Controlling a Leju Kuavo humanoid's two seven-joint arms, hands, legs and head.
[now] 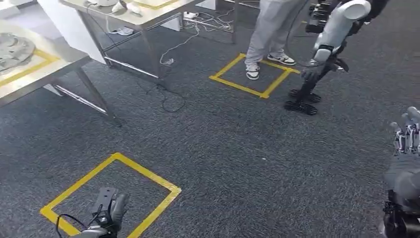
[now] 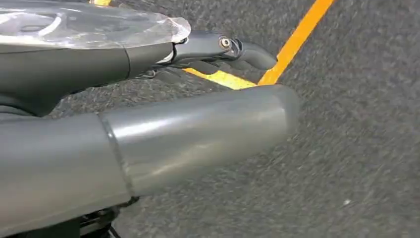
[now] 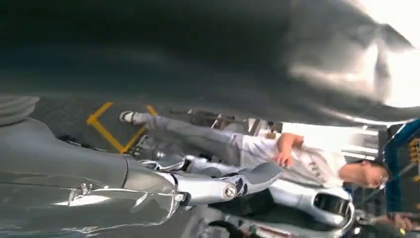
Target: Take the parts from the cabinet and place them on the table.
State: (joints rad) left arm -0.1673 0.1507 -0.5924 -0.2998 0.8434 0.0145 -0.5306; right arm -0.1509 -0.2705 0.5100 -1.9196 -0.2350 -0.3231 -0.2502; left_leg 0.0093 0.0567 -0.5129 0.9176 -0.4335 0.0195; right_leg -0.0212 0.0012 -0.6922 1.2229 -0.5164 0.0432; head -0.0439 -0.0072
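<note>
Left hand (image 1: 110, 210) low over carpet (image 1: 233, 144), fingers (image 2: 247, 54) loosely extended, holding nothing, yellow tape (image 2: 297, 37) just beyond fingertips. Right hand (image 1: 408, 136) raised, fingers apart, empty.

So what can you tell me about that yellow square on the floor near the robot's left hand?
The yellow tape square is an outline of flat, bright strips stuck on the dark grey carpet, its inside bare carpet. From the head view it looks turned like a diamond. The left hand, dark grey with fingers apart, hangs over its near part; whether they touch cannot be told.
</note>
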